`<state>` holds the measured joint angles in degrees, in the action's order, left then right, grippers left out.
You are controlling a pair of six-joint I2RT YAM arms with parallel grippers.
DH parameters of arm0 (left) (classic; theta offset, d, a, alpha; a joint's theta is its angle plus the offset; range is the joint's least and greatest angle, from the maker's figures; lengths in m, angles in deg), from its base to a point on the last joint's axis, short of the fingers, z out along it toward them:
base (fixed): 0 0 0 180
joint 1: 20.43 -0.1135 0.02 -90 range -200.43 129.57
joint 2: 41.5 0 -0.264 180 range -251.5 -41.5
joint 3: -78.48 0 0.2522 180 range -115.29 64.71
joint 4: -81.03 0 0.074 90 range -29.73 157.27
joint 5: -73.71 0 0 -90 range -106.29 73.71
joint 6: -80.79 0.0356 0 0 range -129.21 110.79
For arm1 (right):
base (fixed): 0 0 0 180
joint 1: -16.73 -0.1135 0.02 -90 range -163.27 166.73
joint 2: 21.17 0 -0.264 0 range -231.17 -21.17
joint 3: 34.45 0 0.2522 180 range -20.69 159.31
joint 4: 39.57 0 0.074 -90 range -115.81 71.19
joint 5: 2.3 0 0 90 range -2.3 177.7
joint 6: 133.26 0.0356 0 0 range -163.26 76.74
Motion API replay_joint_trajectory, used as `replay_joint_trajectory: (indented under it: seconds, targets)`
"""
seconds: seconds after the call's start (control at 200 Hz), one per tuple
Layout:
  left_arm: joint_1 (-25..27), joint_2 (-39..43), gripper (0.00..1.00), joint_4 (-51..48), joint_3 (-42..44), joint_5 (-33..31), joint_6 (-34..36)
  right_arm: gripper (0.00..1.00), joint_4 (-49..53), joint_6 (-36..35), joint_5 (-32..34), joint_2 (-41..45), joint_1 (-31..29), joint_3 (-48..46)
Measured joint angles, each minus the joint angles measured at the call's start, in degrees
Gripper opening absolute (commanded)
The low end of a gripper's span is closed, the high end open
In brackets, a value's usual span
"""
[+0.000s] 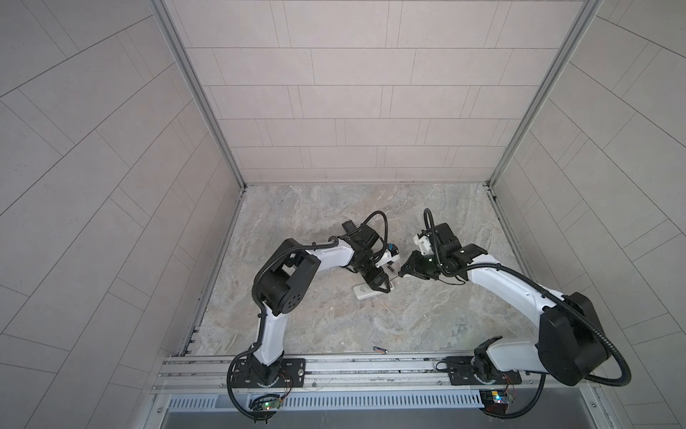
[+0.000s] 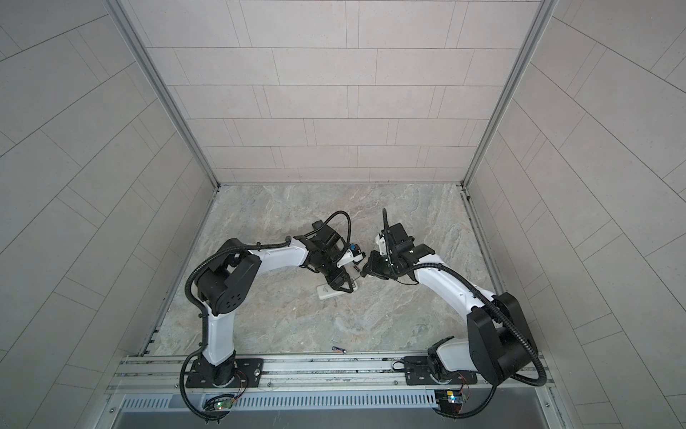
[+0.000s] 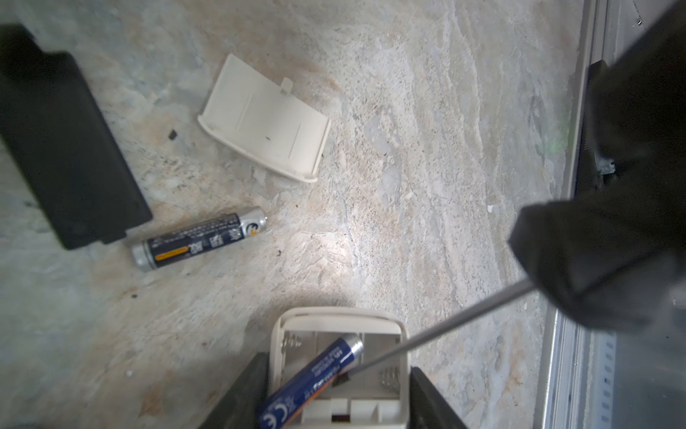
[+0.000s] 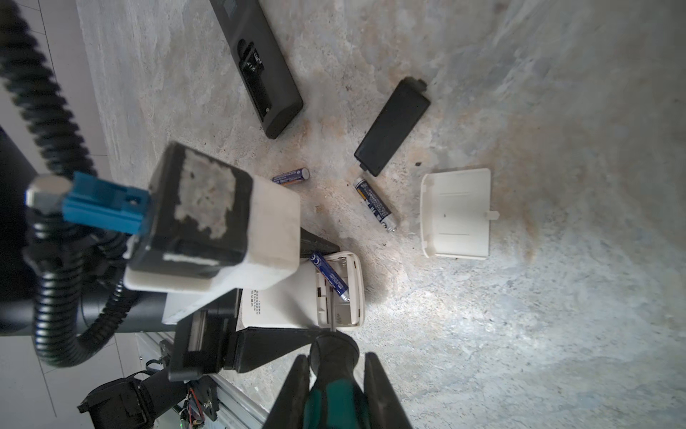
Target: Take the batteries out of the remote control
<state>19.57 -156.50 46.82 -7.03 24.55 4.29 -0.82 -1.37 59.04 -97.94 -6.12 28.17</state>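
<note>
Battery point(image 3: 315, 375) aslant in the remote point(image 3: 404, 336) bay; second battery point(image 3: 200, 237) loose on table point(image 3: 427, 148) nearby.

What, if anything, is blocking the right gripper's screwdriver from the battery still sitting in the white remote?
Nothing visible. The white cover lies off on the table, so the battery is exposed, and the screwdriver in the right gripper has its tip at it. The left gripper clamps the white remote by its sides only.

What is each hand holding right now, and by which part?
Left hand clamps the white plastic remote control by its two long sides, near the uncovered end. Right hand grips the green-handled metal screwdriver by its handle.
</note>
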Motion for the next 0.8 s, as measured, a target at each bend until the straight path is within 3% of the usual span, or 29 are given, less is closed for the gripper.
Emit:
replay_joint_trajectory:
  seconds: [0.47, 0.801]
  targets:
    - [-0.31, -0.22, 0.40, -0.85, -0.35, 0.70, -0.59, 0.00, -5.68, -5.55, 12.57, 7.45, -8.92, -6.25]
    - [-0.57, -0.37, 0.40, -0.87, -0.37, 1.51, -1.09, 0.00, -11.45, -6.99, 17.46, 12.87, -11.23, -10.82]
